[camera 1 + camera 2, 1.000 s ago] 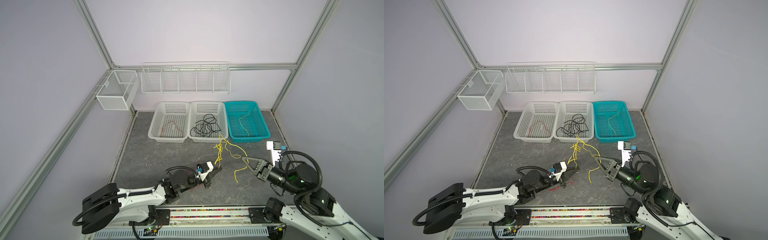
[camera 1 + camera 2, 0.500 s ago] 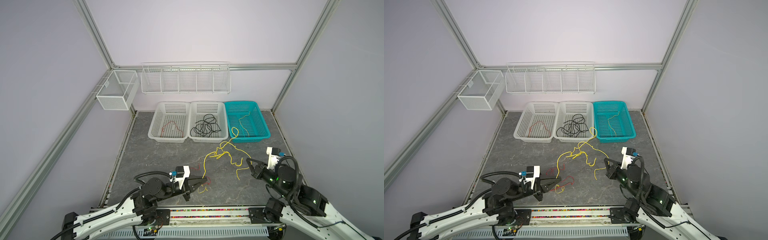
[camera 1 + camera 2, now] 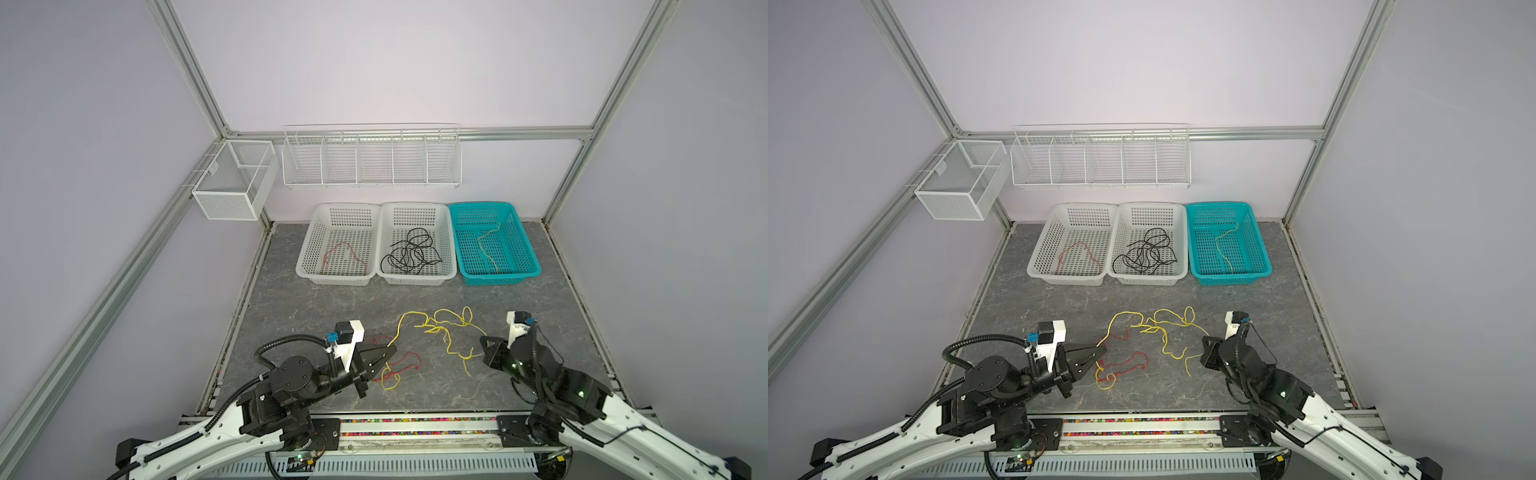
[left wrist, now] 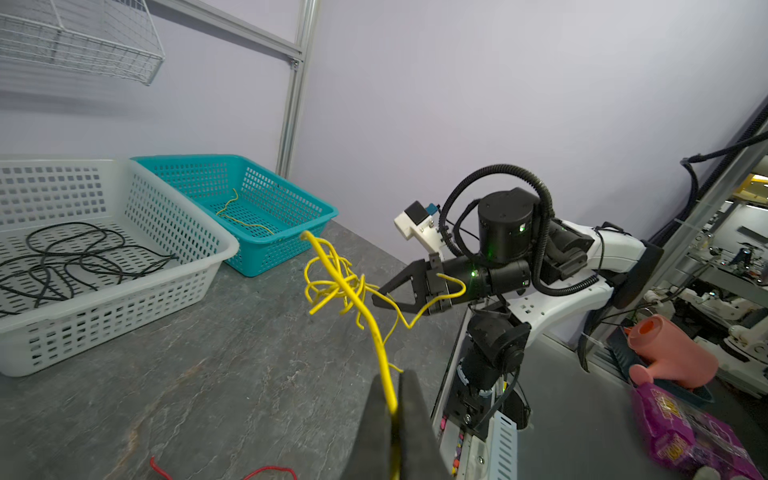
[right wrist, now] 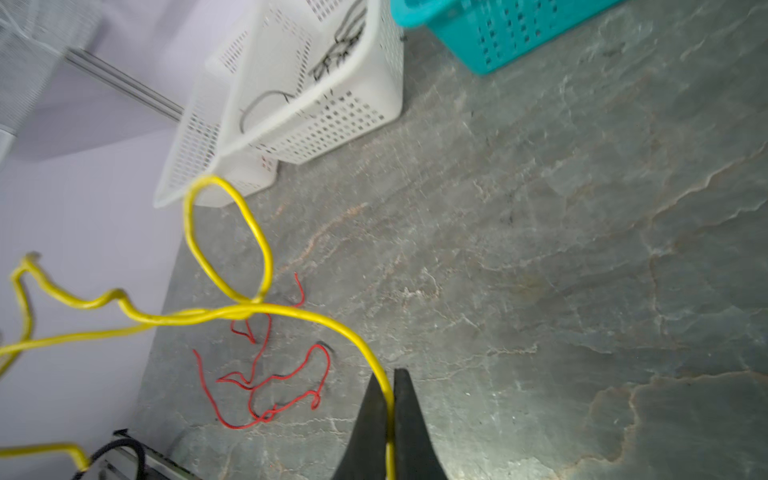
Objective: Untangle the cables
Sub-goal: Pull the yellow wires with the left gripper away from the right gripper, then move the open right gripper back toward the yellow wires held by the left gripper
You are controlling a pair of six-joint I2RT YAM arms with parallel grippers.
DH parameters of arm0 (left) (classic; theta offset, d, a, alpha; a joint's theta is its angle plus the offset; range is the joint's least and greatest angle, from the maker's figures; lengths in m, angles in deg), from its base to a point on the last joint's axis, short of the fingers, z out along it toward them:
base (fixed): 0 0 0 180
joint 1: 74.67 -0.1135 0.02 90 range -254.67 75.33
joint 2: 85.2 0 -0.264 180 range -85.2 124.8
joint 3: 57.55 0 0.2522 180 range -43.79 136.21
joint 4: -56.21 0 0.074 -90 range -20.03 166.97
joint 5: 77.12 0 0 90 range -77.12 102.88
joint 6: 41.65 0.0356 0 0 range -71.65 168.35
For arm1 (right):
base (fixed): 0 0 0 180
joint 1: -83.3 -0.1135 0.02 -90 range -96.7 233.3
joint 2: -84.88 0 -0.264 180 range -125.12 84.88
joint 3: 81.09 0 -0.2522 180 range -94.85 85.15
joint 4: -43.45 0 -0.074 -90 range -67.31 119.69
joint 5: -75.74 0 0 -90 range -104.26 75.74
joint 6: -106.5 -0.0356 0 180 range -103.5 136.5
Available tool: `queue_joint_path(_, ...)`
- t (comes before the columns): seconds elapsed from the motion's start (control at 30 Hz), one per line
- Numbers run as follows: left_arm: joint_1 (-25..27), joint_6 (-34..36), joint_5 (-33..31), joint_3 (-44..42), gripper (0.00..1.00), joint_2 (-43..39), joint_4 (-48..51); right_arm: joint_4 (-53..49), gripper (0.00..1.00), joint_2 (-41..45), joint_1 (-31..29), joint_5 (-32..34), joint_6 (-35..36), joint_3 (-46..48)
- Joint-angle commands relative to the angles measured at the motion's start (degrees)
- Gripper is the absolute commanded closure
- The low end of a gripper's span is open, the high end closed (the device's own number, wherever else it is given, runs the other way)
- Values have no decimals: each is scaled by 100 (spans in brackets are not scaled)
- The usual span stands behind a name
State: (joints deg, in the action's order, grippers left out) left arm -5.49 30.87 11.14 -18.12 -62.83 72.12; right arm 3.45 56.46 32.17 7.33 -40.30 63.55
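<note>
A tangled yellow cable (image 3: 440,328) (image 3: 1158,328) stretches between my two grippers above the grey table. My left gripper (image 3: 392,351) (image 3: 1104,351) (image 4: 392,399) is shut on one end of it. My right gripper (image 3: 484,340) (image 3: 1204,340) (image 5: 388,386) is shut on the other end. The knot (image 4: 336,286) hangs midway, with a loop (image 5: 228,237) standing up from it. A loose red cable (image 3: 399,361) (image 3: 1125,361) (image 5: 270,382) lies on the table under the yellow one, near the left gripper.
Three baskets stand at the back: a white one (image 3: 305,266) holding a red cable (image 3: 345,253), a white one (image 3: 415,278) holding black cables (image 3: 409,253), and a teal one (image 3: 528,249) holding a yellow cable (image 3: 486,245). Wire racks (image 3: 370,158) hang on the back wall.
Both grippers have drawn apart and back toward the front edge. The yellow tangle has spread wide between them. The red cable still lies on the table.
</note>
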Motion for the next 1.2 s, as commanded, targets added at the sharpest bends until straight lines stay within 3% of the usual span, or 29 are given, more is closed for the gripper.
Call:
queue_joint_path(0.0, 16, 60, -297, 283, 100, 199, -132, 496, 94, -515, 49, -321, -92, 238)
queue_joint_path(0.2, 16, 68, -50, 242, 100, 944, -776, 902, 91, -1181, 15, -1002, 850, -290)
queue_joint_path(0.43, 23, 113, 60, 393, 100, 1314, -806, 241, 53, -1038, -2, -1111, 1775, -962)
queue_joint_path(0.57, 17, 61, 145, 446, 100, 1403, -687, 254, 42, -903, -3, -1403, 2251, -1141)
queue_joint_path(0.8, 16, -39, 298, 497, 100, 1653, -815, 1471, 43, -1291, -93, -2623, 2679, -1310)
queue_joint_path(1.17, 16, -102, 374, 514, 100, 1803, -979, 2654, 49, -1777, -371, -2712, 2793, -1339)
